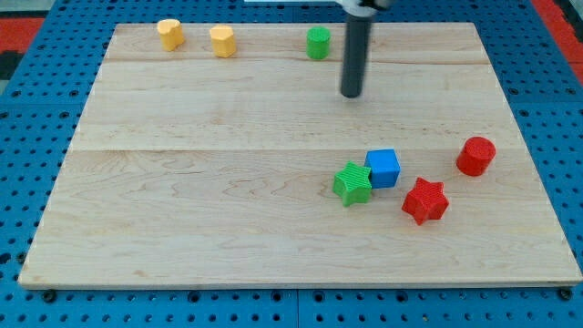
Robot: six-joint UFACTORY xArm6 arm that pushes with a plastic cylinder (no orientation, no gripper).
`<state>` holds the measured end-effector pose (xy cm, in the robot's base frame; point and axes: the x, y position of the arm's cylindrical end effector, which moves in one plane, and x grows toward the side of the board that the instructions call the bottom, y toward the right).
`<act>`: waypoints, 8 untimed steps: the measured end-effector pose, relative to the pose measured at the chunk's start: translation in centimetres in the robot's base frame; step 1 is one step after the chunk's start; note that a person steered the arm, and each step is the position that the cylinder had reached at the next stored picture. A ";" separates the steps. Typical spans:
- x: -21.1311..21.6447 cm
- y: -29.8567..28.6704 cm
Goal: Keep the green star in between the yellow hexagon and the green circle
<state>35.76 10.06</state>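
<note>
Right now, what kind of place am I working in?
Probably a lab tabletop rig for block pushing: a wooden board lies on a blue perforated base, small coloured blocks such as the green star sit on it, and my tip hangs above them.

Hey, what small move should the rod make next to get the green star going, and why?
Probably bring my tip down the view to just below the green star. The star touches the blue cube, far from the gap between the yellow hexagon and green circle at the view's top.
</note>
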 end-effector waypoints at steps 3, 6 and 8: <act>15.3 -13.6; 19.3 -1.9; 13.6 -3.3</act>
<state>49.33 6.77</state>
